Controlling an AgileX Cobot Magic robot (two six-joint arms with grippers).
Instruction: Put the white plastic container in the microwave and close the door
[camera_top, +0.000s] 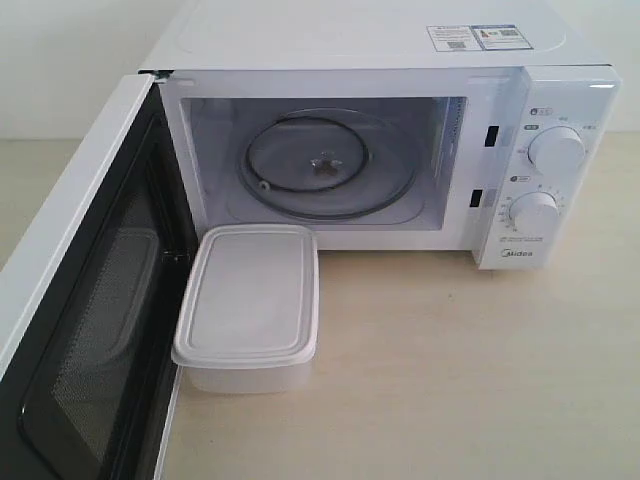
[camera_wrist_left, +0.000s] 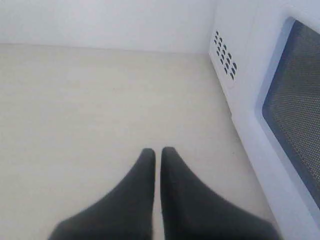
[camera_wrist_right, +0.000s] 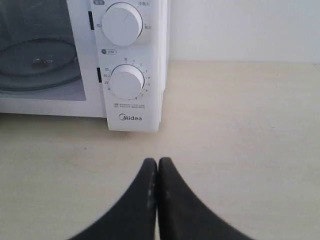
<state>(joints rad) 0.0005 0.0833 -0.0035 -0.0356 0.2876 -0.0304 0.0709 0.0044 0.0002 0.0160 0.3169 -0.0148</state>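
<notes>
The lidded white container (camera_top: 248, 305) is set upright on the table (camera_top: 480, 380), just before the empty microwave (camera_top: 400, 120) placed near the far edge; the door (camera_top: 90, 300) is swung wide open.

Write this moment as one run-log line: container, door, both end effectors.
white plastic container: lidded, on table before microwave | door: open | left end effector: shut, empty | right end effector: shut, empty

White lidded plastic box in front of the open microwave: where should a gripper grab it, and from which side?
Probably across the rectangular translucent-white plastic container's narrow width, pinching its two long walls just under the overhanging lid rim, coming down from above. The white microwave's open door stands close along its left wall, so the right gripper, on the free side, suits best.
</notes>
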